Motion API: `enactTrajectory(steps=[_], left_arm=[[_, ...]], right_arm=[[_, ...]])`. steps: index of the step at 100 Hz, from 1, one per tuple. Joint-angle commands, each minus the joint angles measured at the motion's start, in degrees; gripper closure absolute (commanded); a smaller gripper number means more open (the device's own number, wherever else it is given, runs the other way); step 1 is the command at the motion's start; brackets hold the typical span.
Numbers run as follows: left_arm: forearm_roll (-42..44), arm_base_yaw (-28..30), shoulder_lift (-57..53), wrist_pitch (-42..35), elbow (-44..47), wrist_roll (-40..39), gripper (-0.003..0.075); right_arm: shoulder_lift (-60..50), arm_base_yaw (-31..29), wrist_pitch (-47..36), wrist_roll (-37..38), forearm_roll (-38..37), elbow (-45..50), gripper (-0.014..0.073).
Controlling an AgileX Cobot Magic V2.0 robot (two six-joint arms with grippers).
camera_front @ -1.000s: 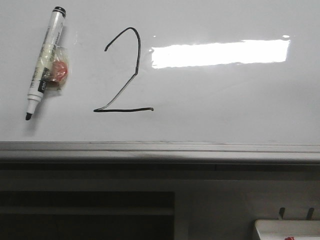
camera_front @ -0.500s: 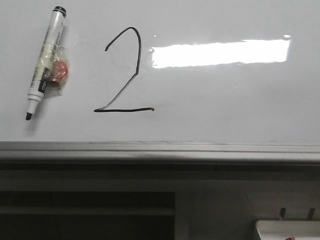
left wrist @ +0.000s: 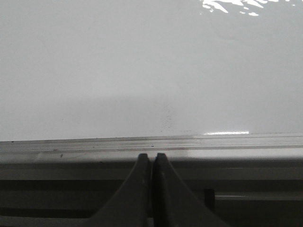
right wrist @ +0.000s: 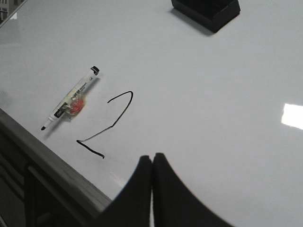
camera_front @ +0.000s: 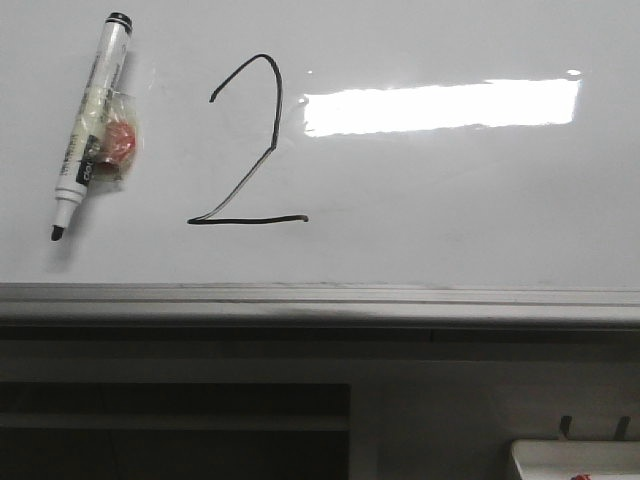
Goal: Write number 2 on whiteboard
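A black hand-drawn number 2 (camera_front: 248,150) stands on the glossy whiteboard (camera_front: 450,220); it also shows in the right wrist view (right wrist: 109,123). An uncapped marker (camera_front: 88,120) with a red-and-clear tag lies flat on the board left of the digit, tip toward the grey edge rail (camera_front: 320,300); it also shows in the right wrist view (right wrist: 71,104). My left gripper (left wrist: 152,157) is shut and empty, over the rail. My right gripper (right wrist: 152,158) is shut and empty, above the board to the right of the digit. No gripper shows in the front view.
A black box (right wrist: 206,10) sits on the far part of the board. A small white tray (camera_front: 575,462) is below the rail at the right. A dark shelf opening (camera_front: 170,430) lies under the board's edge.
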Motion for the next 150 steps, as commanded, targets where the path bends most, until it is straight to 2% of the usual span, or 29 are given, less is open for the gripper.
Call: enactTrajectory(steps=[1, 5, 9, 10, 11, 21, 27, 31, 41, 53, 85, 103, 108, 122, 150], left_arm=[[0.17, -0.45, -1.57, -3.24, 0.63, -0.39, 0.0741], [0.17, -0.45, -1.57, -3.24, 0.63, -0.39, 0.0741], [0.17, -0.45, -1.57, -3.24, 0.63, -0.39, 0.0741], [0.17, -0.45, -1.57, -3.24, 0.63, -0.39, 0.0741], [0.17, -0.45, -1.57, -3.24, 0.63, -0.39, 0.0741], [0.17, -0.45, -1.57, -3.24, 0.63, -0.39, 0.0741], [0.17, -0.45, -1.57, -3.24, 0.63, -0.39, 0.0741], [0.17, -0.45, -1.57, -3.24, 0.63, -0.39, 0.0741], [0.17, -0.45, -1.57, -3.24, 0.63, -0.39, 0.0741], [0.17, -0.45, -1.57, -3.24, 0.63, -0.39, 0.0741], [0.17, -0.45, -1.57, -3.24, 0.63, -0.39, 0.0741], [0.17, -0.45, -1.57, -3.24, 0.63, -0.39, 0.0741], [0.17, -0.45, -1.57, -3.24, 0.63, -0.39, 0.0741], [-0.04, -0.45, -1.57, -3.24, 0.63, -0.39, 0.0741], [-0.04, -0.45, -1.57, -3.24, 0.63, -0.39, 0.0741]], right_arm=[[0.61, -0.41, -3.26, -0.32, 2.67, -1.42, 0.0654], [0.61, -0.41, -3.26, 2.49, 0.58, -1.42, 0.0654], [0.61, -0.41, -3.15, 8.64, -6.71, -1.53, 0.0654], [0.61, -0.41, -3.15, 14.14, -10.27, -1.53, 0.0654], [0.61, -0.41, -3.15, 14.14, -12.22, -1.53, 0.0654], [0.61, -0.41, -3.27, 46.69, -41.91, -1.61, 0.0654], [0.61, -0.41, -2.51, 58.31, -53.7, -1.61, 0.0654], [0.61, -0.5, -1.41, 62.59, -56.43, -1.61, 0.0654], [0.61, -1.28, 0.75, 63.18, -57.09, -1.61, 0.0654], [0.61, -6.15, 1.64, 63.58, -58.64, -1.61, 0.0654], [-0.11, -30.04, 6.86, 65.56, -59.64, 0.51, 0.0654], [-8.19, -40.33, 7.09, 65.56, -59.64, 6.96, 0.0654], [-9.37, -41.7, 7.73, 65.56, -59.53, 8.73, 0.0654], [-9.26, -42.21, 22.05, 65.56, -59.68, 8.49, 0.0654], [-9.26, -42.21, 21.27, 65.56, -58.91, 8.42, 0.0654]])
